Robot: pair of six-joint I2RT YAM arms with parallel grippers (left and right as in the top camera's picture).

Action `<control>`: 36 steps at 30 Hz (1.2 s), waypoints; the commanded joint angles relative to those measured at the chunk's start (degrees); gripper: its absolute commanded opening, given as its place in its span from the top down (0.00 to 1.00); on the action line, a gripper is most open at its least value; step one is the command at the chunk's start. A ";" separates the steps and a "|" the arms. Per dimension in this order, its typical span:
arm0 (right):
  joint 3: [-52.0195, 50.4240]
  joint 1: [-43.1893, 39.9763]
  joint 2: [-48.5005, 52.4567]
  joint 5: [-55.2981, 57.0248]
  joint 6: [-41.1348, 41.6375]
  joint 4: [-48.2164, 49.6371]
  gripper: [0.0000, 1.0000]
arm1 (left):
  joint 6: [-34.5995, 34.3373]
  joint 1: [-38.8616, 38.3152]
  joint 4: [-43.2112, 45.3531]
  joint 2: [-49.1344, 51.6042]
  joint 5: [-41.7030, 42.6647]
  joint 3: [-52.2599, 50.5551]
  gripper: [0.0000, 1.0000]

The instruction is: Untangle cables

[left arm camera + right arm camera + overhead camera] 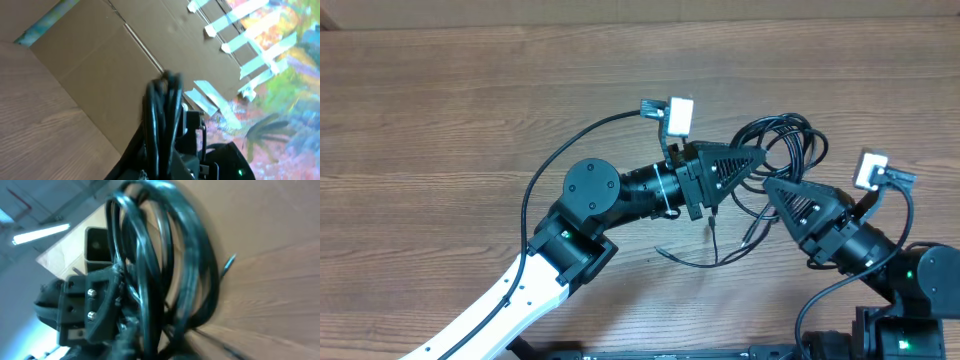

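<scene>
I see thin glossy black cables (pixel 788 135), bunched in several overlapping loops, tangled together, right of centre held up above the worktop (pixel 440 120), a few loose ends (pixel 692 262) trailing toward the near edge

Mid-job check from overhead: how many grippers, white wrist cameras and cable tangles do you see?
Grippers: 2, left gripper and right gripper
Wrist cameras: 2
Cable tangle: 1
Total: 5

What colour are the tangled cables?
Black. The cables show best in the right wrist view.
</scene>
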 commanded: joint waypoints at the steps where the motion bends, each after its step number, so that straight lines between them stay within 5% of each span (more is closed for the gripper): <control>1: 1.05 -0.07 -0.31 -1.25 -2.93 -0.20 0.57 | 6.32 1.44 0.94 -0.26 3.06 0.59 0.96; 5: 1.05 -0.07 -0.31 -2.03 -6.14 -1.03 0.35 | 8.68 6.14 1.09 -0.26 8.52 0.59 0.96; 10: 1.05 -0.07 -0.31 -1.79 -14.47 -4.79 0.21 | 9.01 14.34 1.11 -0.26 21.27 0.59 0.96; 20: 1.05 -0.07 -0.31 -1.79 -24.06 -4.37 0.32 | 9.01 19.69 1.03 -0.26 42.97 0.59 0.96; 36: 1.05 -0.07 -0.31 13.73 -24.00 -11.39 0.38 | 9.09 16.37 1.11 -0.26 44.15 0.59 0.96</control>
